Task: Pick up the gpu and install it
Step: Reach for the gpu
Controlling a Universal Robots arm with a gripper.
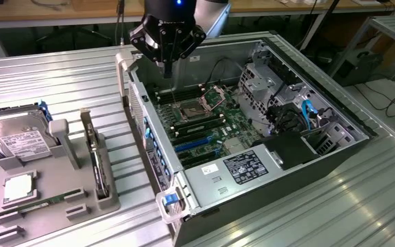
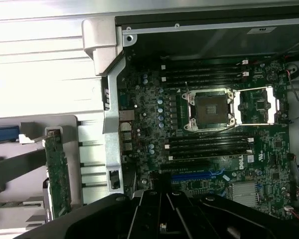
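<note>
The gripper (image 1: 168,72) hangs above the open computer case (image 1: 300,200), its fingers (image 1: 168,64) pressed together on nothing. Beneath the fingers, inside the case, lies the motherboard (image 1: 218,128) with an open CPU socket (image 1: 191,110), memory sticks (image 1: 201,123) seated beside it, blue expansion slots (image 1: 194,146) and a labelled power supply (image 1: 246,167) farther off. Well apart from the fingers, outside the case, a grey tray (image 1: 60,177) holds the gpu (image 1: 96,154) standing on its long edge in a slot, a hard drive (image 1: 19,139) upright near it, and a loose RAM stick (image 1: 43,202) and processor (image 1: 19,188) lying flat. The slot hides the gpu's lower edge. The cabling by the drive bays is hard to make out.
</note>
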